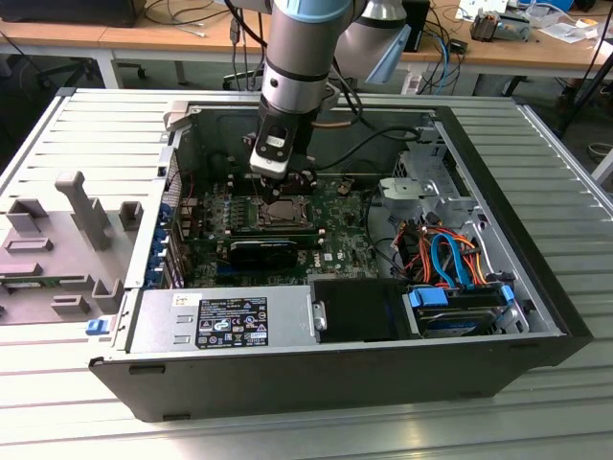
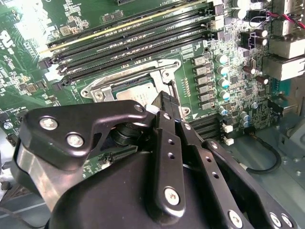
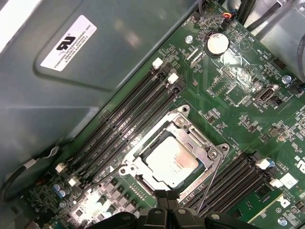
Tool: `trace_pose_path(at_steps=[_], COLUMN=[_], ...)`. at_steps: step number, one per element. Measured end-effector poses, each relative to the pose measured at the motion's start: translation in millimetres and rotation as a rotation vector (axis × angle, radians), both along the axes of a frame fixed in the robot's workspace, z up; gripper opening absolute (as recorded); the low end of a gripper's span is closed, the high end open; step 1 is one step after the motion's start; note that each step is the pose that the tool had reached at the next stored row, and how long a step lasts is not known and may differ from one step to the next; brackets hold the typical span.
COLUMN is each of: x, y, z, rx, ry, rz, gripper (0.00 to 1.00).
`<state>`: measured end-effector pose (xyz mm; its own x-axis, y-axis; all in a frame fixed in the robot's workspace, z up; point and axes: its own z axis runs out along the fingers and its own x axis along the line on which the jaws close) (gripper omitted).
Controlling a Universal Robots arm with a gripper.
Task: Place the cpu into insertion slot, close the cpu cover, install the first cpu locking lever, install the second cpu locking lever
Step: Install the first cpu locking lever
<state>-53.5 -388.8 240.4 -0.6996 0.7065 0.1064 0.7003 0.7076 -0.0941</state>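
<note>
Hovering pinched together on nothing, my gripper (image 3: 167, 196) hangs just off one edge of the insertion slot (image 3: 138, 171) (the cpu (image 3: 171, 162) lies in that slot, under the flat cpu cover (image 3: 195, 136)). I judge my tips could slip off the thin locking lever (image 3: 209, 183) beside the slot, letting it spring loose or scoring the motherboard (image 3: 238, 95). My arm (image 1: 292, 57) stands near-vertical over the slot, wrist down.

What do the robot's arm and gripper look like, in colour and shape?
The arm is a silver-grey cylinder with light blue trim and black cables alongside. The gripper is matte black, built of flat linked bars with silver screw heads.
</note>
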Motion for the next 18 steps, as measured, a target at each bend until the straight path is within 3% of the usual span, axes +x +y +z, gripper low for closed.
trace_pose_path(at_steps=[18], x=[0.0], y=[0.0], z=[0.0], rx=[-0.0001], ry=[0.0], rz=[0.042], gripper=[0.11])
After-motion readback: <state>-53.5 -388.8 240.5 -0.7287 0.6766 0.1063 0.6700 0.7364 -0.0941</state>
